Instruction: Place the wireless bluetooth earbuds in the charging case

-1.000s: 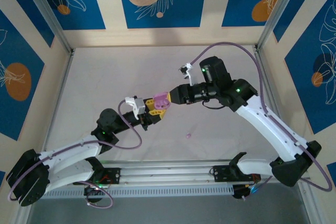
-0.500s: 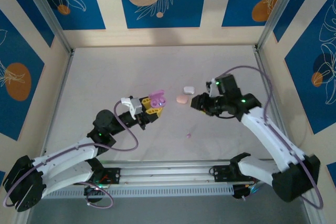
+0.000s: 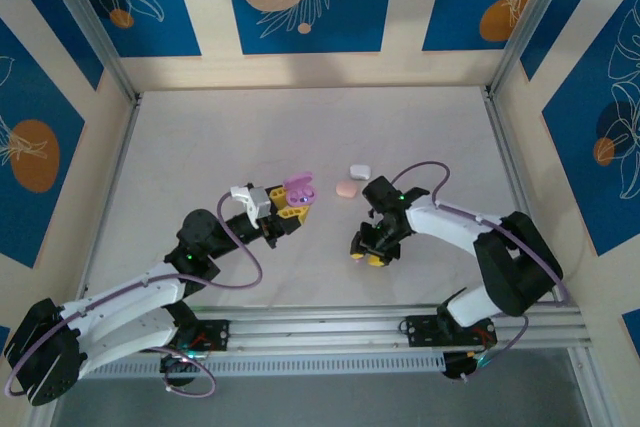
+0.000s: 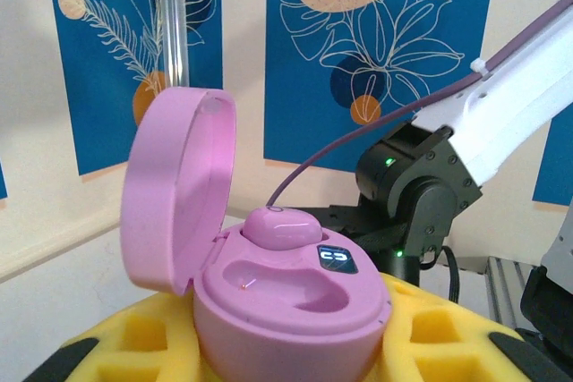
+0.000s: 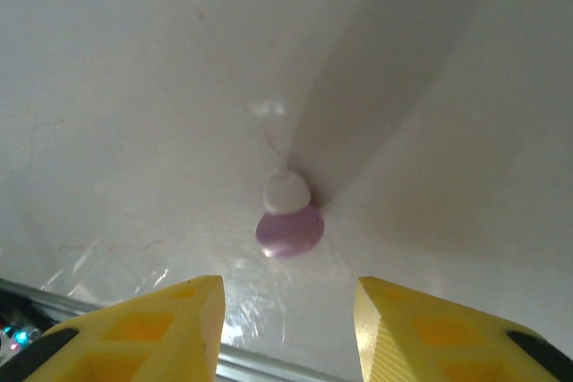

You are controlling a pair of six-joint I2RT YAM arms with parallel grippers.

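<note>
My left gripper (image 3: pixel 287 209) is shut on the purple-pink charging case (image 3: pixel 299 190), holding it above the table with its lid (image 4: pixel 175 187) open. One purple earbud (image 4: pixel 279 225) sits in the far socket, and the near socket (image 4: pixel 291 285) is empty. The yellow fingers (image 4: pixel 448 346) flank the case's base. My right gripper (image 3: pixel 364 252) points down at the table to the right, open. A loose purple earbud (image 5: pixel 288 221) with a white tip lies on the table just beyond its yellow fingertips (image 5: pixel 179 319), untouched.
A small white case (image 3: pixel 359 171) and a pale pink case (image 3: pixel 346 190) lie shut on the table between the two grippers, a little farther back. The metal rail (image 3: pixel 330 332) runs along the near edge, close behind my right gripper.
My right arm has pulled away from the held case, swung toward the near edge and lowered its open gripper over the loose earbud. The left gripper shifted slightly left, still gripping the case.
</note>
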